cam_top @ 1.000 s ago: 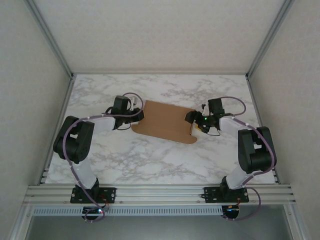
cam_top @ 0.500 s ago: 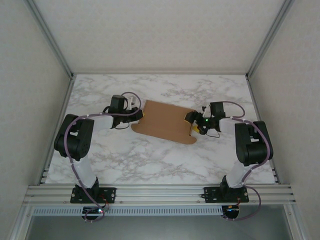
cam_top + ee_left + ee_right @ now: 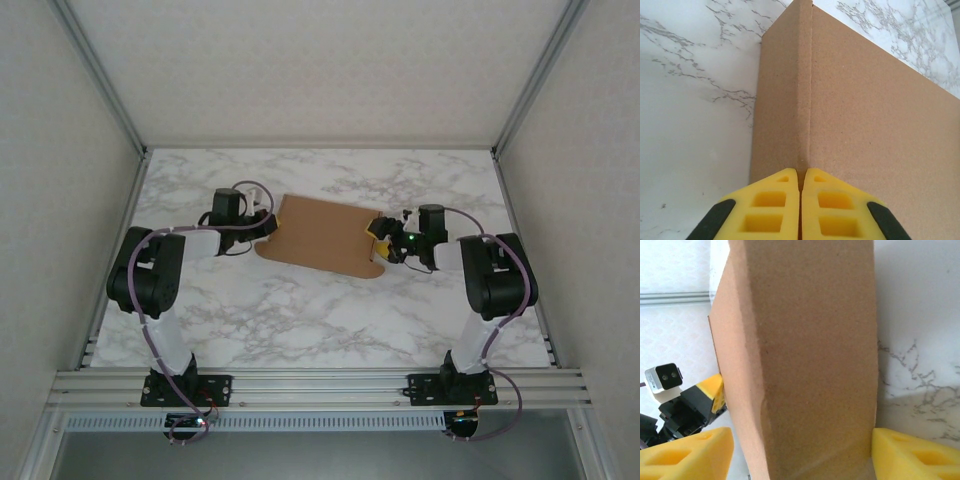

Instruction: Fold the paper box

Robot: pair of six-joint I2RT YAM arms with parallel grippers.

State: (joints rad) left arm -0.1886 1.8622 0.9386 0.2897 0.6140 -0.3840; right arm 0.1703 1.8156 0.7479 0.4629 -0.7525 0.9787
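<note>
Left jaws tight on the paper box [image 3: 320,235], left edge; right jaws open astride its right end.

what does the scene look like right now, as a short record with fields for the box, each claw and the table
paper box: plain brown cardboard, mid-table between the two arms, looks mostly flat from above, a crease running along it
left claw: shut, pinching the box's left end at the crease
right claw: open, one finger on each side of the box's right end, not closed on it
table: white marble pattern
fold: not yet a formed box
</note>
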